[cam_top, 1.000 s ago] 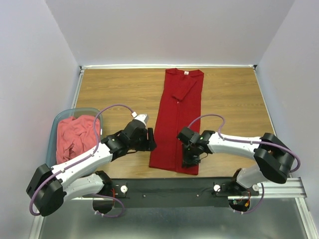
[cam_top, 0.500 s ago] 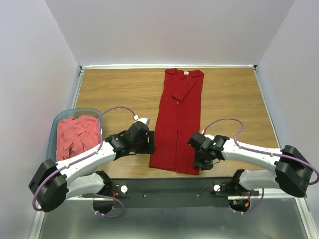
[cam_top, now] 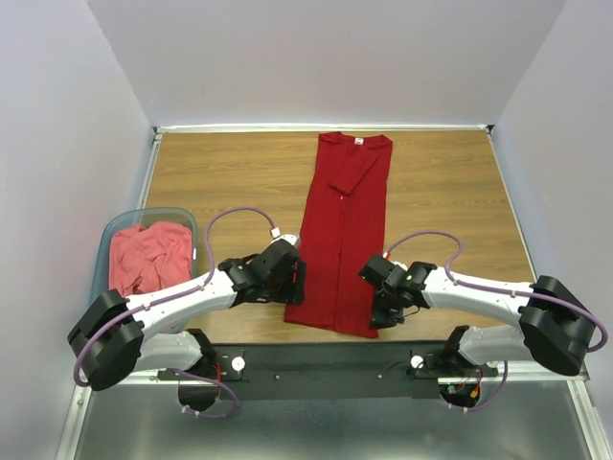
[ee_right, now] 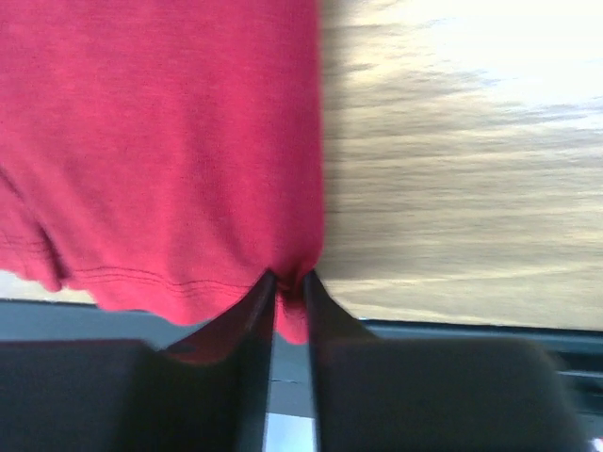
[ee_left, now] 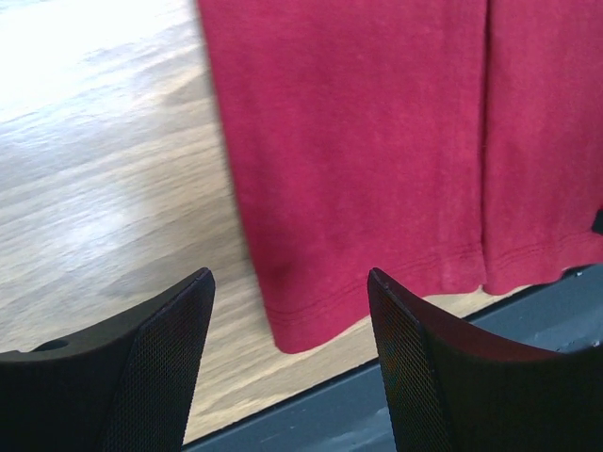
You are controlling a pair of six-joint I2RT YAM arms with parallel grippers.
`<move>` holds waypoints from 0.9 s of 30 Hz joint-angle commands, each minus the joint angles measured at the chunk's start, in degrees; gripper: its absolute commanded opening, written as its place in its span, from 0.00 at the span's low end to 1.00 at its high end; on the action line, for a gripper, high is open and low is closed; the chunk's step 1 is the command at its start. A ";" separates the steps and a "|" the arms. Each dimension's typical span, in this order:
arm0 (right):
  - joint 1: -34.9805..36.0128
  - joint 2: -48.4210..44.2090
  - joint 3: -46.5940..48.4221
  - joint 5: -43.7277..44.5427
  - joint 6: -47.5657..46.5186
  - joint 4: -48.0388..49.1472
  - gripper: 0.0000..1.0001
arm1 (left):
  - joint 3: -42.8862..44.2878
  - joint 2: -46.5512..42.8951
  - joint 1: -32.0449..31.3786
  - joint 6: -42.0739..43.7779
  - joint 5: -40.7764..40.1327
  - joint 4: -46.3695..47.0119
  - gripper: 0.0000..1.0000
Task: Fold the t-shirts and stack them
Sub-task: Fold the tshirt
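Top external: crimson t-shirt (cam_top: pixel 343 230) folded lengthwise into a narrow strip.

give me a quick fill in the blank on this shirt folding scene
The right hand is ____ on the hem of the red t-shirt.
The left hand is ____, holding nothing.
The pink t-shirt lies in the ____.
Missing: shut; open; tub

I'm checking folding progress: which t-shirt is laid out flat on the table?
The crimson t-shirt, spread in a long strip on the table; the pink t-shirt lies crumpled in the tub.
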 commanded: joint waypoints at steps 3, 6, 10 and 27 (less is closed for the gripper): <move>0.31 1.33 -4.55 -0.40 -0.85 1.40 0.07 | 1.39 2.15 -1.93 -1.61 -1.22 -2.05 0.73; 0.31 0.10 -4.81 -0.32 -0.76 1.32 0.00 | 1.83 3.47 -2.54 -2.14 -1.92 -3.64 0.71; 0.31 -0.17 -4.55 -0.14 -1.11 1.40 0.01 | 2.45 5.05 -3.51 -2.84 -1.83 -4.52 0.64; 0.22 -0.52 -4.29 0.30 -3.04 1.58 0.01 | 6.40 13.92 -8.87 -6.79 -5.61 -11.46 0.50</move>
